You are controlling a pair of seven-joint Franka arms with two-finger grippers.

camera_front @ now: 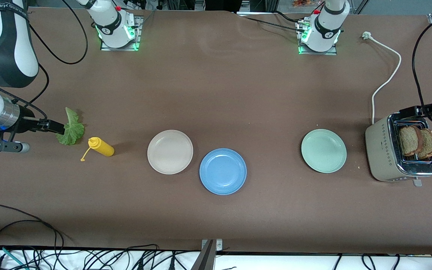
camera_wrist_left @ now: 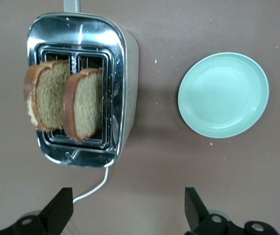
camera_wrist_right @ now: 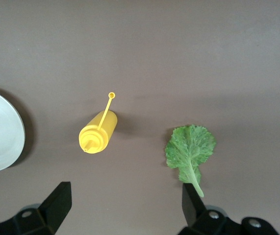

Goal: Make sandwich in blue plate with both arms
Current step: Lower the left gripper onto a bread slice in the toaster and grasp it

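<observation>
Blue plate (camera_front: 222, 171) is sitting nearest the front camera, about mid-table, empty. Beige-white plate (camera_front: 170, 151) is lying just beside it, a bit farther from the camera & toward the right arm's end; the two rims are nearly touching. Mint-green plate (camera_front: 323, 150) is resting apart, toward the left arm's end, also showing in the left wrist view (camera_wrist_left: 223, 95).

Toaster (camera_front: 386, 152) is standing at the left arm's end w/ two brown bread slices (camera_front: 417, 141) sticking up from its slots, side by side, upright (camera_wrist_left: 63, 100). Its white cord (camera_front: 386, 77) is trailing across the table, unplugged.

Left gripper (camera_wrist_left: 129, 208) is hovering over the table beside the toaster, fingers spread wide, holding nothing. Only part of the left arm is showing at the front view's edge.

Lettuce leaf (camera_front: 71, 127) is lying flat on the table at the right arm's end (camera_wrist_right: 190, 149). Yellow squeeze bottle (camera_front: 101, 146) is standing upright near the leaf, between it & the beige-white plate, cap hanging open on its strap (camera_wrist_right: 98, 132).

Right gripper (camera_wrist_right: 126, 205) is hanging over the table by the leaf, fingers spread wide, gripping nothing.
</observation>
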